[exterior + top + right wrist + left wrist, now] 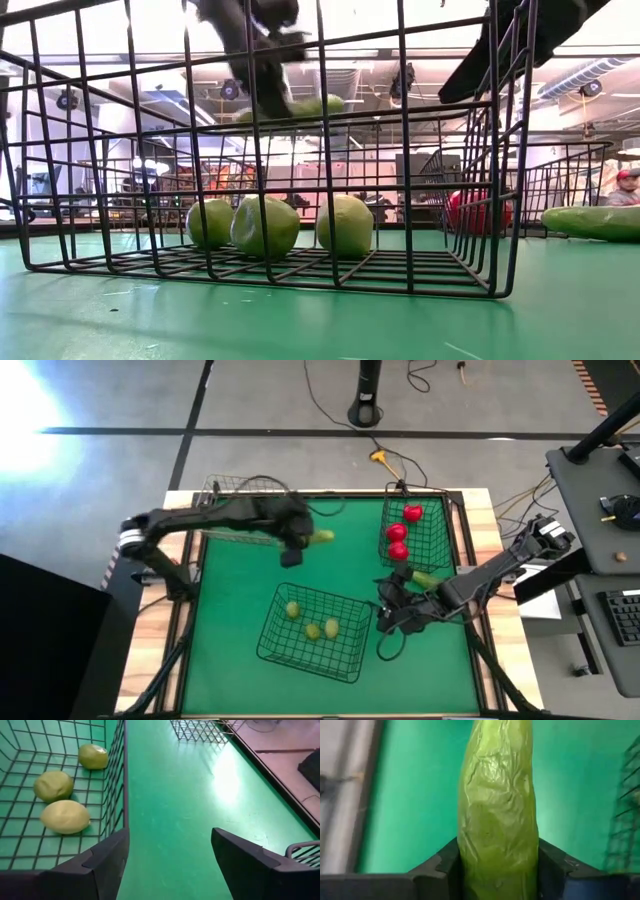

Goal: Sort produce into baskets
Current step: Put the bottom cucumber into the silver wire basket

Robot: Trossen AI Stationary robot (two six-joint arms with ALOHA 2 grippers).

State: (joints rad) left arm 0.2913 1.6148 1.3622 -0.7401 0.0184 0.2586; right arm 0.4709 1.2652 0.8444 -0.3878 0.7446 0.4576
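My left gripper (300, 542) hangs over the green mat's far middle, shut on a green cucumber (497, 810) with one tip (323, 536) pointing toward the table's right. A second cucumber (421, 577) lies on the mat beside the right basket (441, 548), which holds three red tomatoes (398, 533). Three limes (313, 630) lie on the floor of the middle basket (345, 660). My right gripper (170, 860) stands open above the mat just right of that basket, with nothing between its fingers. My left gripper pinches the cucumber near its middle between its two fingers (440, 867), one on each side. The fingers slant down from the table's left, and the cucumber sticks out ahead of them. It is lifted clear of the mat (300, 107).
A third wire basket (225, 490) stands at the far left corner of the mat. Open mat lies between the middle basket and the far baskets. Cables and a stand lie on the floor beyond the table; a desk with a keyboard stands at the right.
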